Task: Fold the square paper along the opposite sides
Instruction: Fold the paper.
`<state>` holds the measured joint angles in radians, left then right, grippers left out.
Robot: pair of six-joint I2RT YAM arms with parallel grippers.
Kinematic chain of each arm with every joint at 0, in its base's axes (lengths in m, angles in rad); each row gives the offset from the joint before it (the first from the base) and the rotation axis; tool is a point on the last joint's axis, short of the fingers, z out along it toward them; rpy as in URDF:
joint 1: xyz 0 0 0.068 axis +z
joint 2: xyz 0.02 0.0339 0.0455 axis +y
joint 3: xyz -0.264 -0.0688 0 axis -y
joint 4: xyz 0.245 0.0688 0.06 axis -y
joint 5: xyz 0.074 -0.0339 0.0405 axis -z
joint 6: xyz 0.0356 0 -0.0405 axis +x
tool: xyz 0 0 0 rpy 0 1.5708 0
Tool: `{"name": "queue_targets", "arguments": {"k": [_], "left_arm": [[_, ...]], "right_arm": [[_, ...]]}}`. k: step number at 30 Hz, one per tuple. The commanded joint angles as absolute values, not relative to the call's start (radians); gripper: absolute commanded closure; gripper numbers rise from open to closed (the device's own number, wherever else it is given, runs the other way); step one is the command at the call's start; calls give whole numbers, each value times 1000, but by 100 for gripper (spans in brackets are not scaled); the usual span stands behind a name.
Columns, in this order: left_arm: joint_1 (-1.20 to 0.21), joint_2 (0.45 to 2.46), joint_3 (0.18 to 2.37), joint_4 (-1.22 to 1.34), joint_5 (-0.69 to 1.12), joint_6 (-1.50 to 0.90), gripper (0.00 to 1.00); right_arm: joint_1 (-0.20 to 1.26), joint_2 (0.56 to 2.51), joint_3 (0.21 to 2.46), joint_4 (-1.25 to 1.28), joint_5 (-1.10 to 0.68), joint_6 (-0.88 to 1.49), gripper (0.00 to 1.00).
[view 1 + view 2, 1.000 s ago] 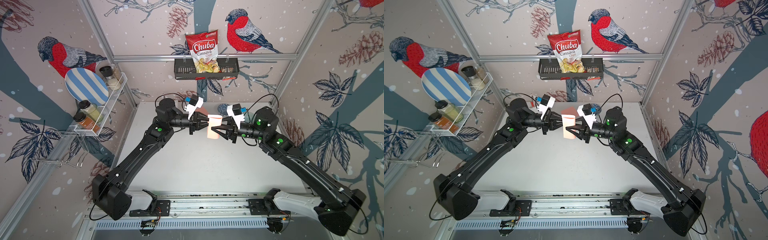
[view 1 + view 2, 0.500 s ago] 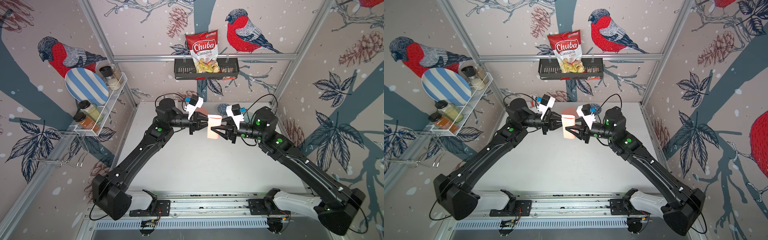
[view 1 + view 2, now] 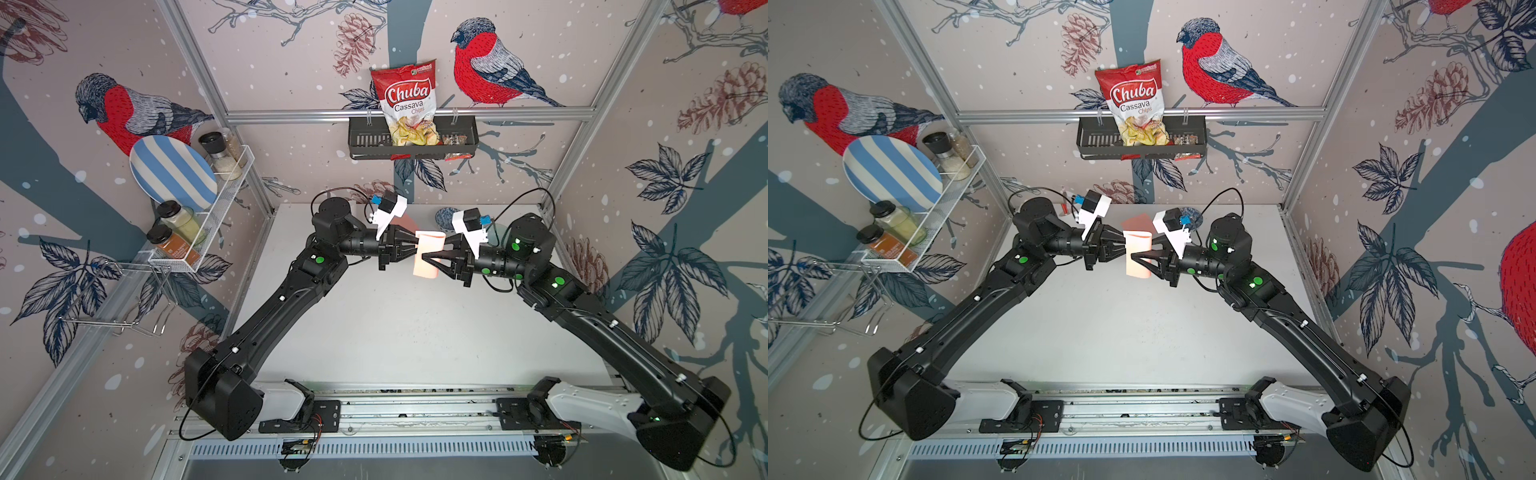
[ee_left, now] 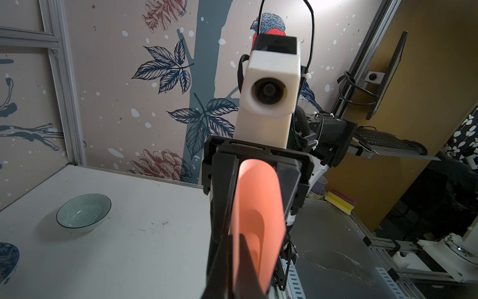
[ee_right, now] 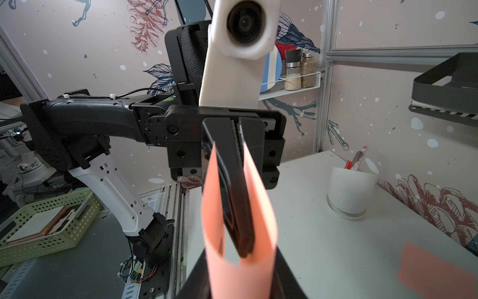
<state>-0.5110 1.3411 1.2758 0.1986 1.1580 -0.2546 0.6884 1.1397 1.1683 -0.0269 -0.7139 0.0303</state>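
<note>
The matte white tabletop [image 3: 395, 332] lies below both pincers. Well behind them, a glossy red bag [image 3: 409, 104] reads "Chuba Cassava Chips". In the air between the pincers is the salmon paper [image 3: 424, 268], thin and smooth, bent into a soft U. Its bend faces the right pincer [image 3: 432, 257], its free edges face the left pincer [image 3: 413, 248], and its long axis runs crosswise to their fingers. The left pincer is clamped tight on one layer. The right pincer's jaws sit narrowly apart astride the bend; whether they squeeze it cannot be told.

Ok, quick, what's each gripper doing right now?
Left gripper: shut on the paper, which it holds off the table.
Right gripper: open, jaws either side of the paper.
</note>
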Motion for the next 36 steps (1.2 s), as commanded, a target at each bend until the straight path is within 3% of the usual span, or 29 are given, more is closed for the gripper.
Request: {"name": "queue_targets", "arguments": {"k": [1, 36], "left_arm": [[-509, 1336, 1274, 249, 1173, -255, 100], [-509, 1336, 1274, 239, 1177, -245, 100]], "right_arm": [[690, 1136, 1167, 12, -725, 37, 69], [706, 1140, 1166, 0, -719, 23, 71]]}}
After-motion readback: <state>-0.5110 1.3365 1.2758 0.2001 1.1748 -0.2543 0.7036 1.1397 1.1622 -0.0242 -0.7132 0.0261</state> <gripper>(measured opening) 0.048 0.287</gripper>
